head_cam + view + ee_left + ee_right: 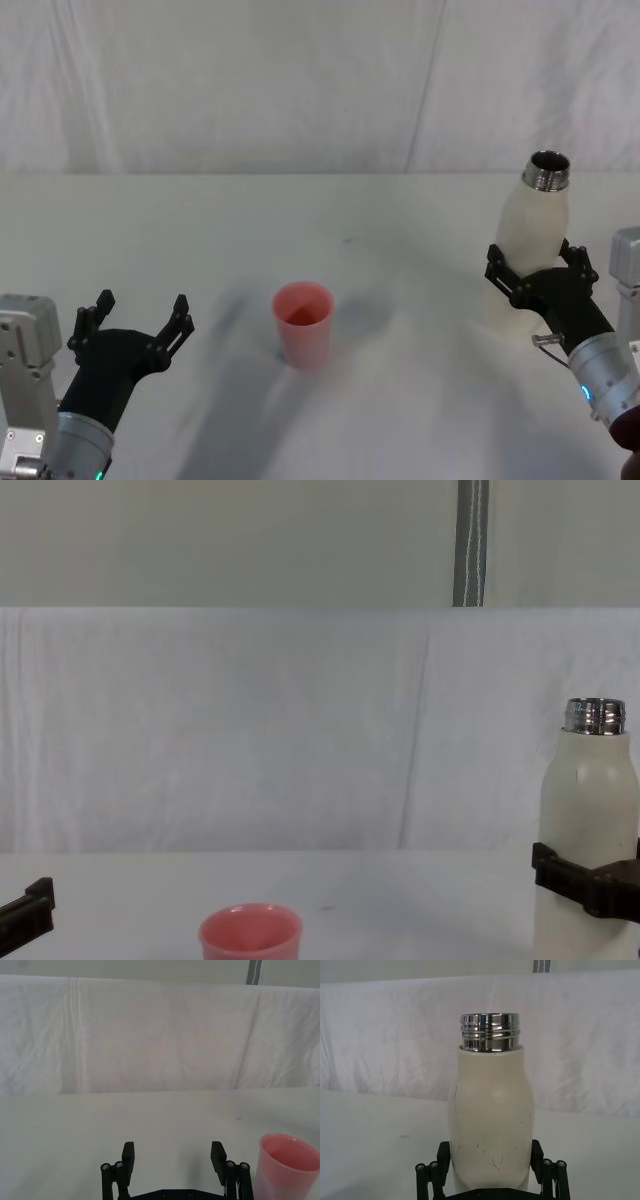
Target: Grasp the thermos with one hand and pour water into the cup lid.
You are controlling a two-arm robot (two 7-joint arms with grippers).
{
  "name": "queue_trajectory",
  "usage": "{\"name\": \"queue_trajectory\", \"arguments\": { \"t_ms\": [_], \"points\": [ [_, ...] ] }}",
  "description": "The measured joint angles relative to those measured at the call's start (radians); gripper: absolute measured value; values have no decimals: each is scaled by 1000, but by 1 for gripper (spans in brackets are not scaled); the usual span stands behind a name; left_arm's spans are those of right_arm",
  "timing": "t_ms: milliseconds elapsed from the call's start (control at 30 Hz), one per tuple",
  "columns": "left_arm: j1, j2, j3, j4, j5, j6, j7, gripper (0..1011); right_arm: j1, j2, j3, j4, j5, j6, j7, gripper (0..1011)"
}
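Thermos, tall cream-white cylindrical bottle with shiny threaded steel neck (532, 235), stands upright on my right side of the white counter (300, 230), cap off, neck open. Right gripper (540, 268), black-fingered on a grey body, has its jaws open around the bottle's lower body. Left gripper (130, 322) hangs low on my left, jaws released and holding nothing. Small salmon-pink round cup lid (303, 322) sits upright mid-counter, well apart from the thermos, just beside the left gripper.
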Motion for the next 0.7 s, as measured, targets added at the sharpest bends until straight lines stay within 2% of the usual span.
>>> {"name": "queue_trajectory", "arguments": {
  "t_ms": [567, 700],
  "points": [
    [0, 0, 0, 0, 0, 0, 0, 1001, 8, 1, -2, 12, 0, -2, 2, 1000],
    [0, 0, 0, 0, 0, 0, 0, 1001, 7, 1, -2, 11, 0, -2, 2, 951]
  ]
}}
